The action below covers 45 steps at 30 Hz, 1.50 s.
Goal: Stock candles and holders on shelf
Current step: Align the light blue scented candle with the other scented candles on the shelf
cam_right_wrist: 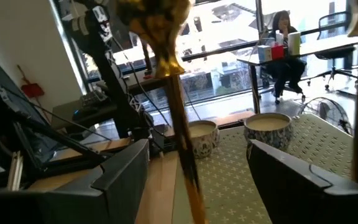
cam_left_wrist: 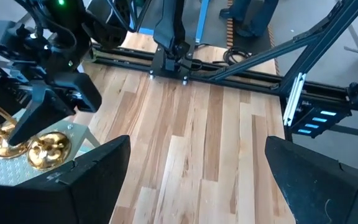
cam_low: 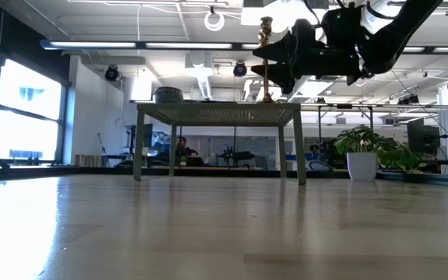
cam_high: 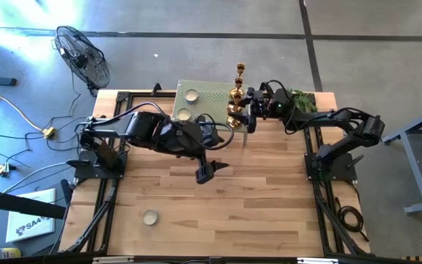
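High view: the light wooden plank tabletop (cam_high: 255,198) carries everything, framed by black rails, with the two dark arms reaching in from either side. At its far edge stands the pale sage-green rectangular metal shelf (cam_high: 211,94) with a perforated top and short legs. The left gripper (cam_high: 209,170) hangs over the middle of the tabletop, well apart from the shelf, its jaws spread wide with nothing between them. The right gripper (cam_high: 245,117) sits at the shelf's right end, against the cluster of shiny gold candle holders (cam_high: 236,94); in the right wrist view its jaws stand apart on either side of the slender stem of one tall gold holder (cam_right_wrist: 180,118), not pressing on it. Three holders show in the high view, grouped along the shelf's right edge, the tallest at the back. Two small round cream-white candles (cam_high: 190,95) with silvery rims rest on the shelf's left part, one behind the other. A third such candle (cam_high: 150,217) lies alone on the tabletop near the front left, well apart from the shelf.
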Tool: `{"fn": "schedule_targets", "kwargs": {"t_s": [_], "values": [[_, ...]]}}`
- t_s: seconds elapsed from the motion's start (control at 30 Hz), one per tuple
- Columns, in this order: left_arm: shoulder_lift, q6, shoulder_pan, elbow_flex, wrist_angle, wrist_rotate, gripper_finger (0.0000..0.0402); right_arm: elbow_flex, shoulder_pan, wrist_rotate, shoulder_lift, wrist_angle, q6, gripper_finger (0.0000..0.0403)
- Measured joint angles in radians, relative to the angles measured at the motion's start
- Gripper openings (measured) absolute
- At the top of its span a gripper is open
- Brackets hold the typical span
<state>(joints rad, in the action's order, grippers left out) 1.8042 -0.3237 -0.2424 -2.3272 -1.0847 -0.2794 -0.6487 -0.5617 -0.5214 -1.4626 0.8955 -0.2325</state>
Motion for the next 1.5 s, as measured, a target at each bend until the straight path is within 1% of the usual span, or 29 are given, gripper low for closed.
{"fn": "schedule_targets", "kwargs": {"t_s": [0.13,0.3,0.4,0.53,0.8,0.87,1.0,1.17,1.23,1.37,1.43,1.5], "values": [[0.000,0.000,0.000,0.000,-0.011,0.007,0.0367,0.000,0.001,-0.030,0.008,-0.019,0.007,0.0266],[0.000,0.000,0.000,0.000,-0.027,0.007,0.0367,0.000,0.006,-0.033,0.059,-0.080,0.084,0.0266],[0.000,0.000,0.000,0.000,-0.031,0.007,0.0367,0.000,0.005,-0.005,0.102,-0.149,0.119,0.0266],[0.000,0.001,0.000,0.000,-0.042,0.007,0.0367,0.000,-0.005,0.006,0.159,-0.237,0.159,0.0266],[0.000,0.000,0.000,0.000,-0.045,-0.006,0.0367,0.000,-0.023,0.114,0.291,-0.458,0.212,0.0266],[0.000,0.002,0.000,0.000,-0.046,-0.023,0.0367,0.000,-0.023,0.139,0.336,-0.522,0.216,0.0266],[0.000,0.016,0.000,0.000,-0.047,-0.025,0.0367,0.000,-0.022,0.179,0.450,-0.650,0.240,0.0266],[-0.035,-0.002,0.000,0.001,-0.006,-0.011,0.0367,0.000,-0.022,0.198,0.612,-0.812,0.235,0.0266],[-0.054,-0.003,0.000,0.000,-0.002,-0.023,0.0367,0.000,-0.021,0.204,0.681,-0.876,0.234,0.0266],[-0.091,0.019,0.000,0.000,-0.003,-0.046,0.0367,0.000,-0.020,0.223,0.815,-0.985,0.179,0.0266],[-0.114,0.027,0.000,0.000,-0.032,-0.045,0.0367,0.000,-0.020,0.214,0.882,-1.037,0.155,0.0266],[-0.139,0.027,-0.001,-0.001,-0.104,-0.026,0.0367,0.000,-0.020,0.197,0.944,-1.075,0.130,0.0266]]}}
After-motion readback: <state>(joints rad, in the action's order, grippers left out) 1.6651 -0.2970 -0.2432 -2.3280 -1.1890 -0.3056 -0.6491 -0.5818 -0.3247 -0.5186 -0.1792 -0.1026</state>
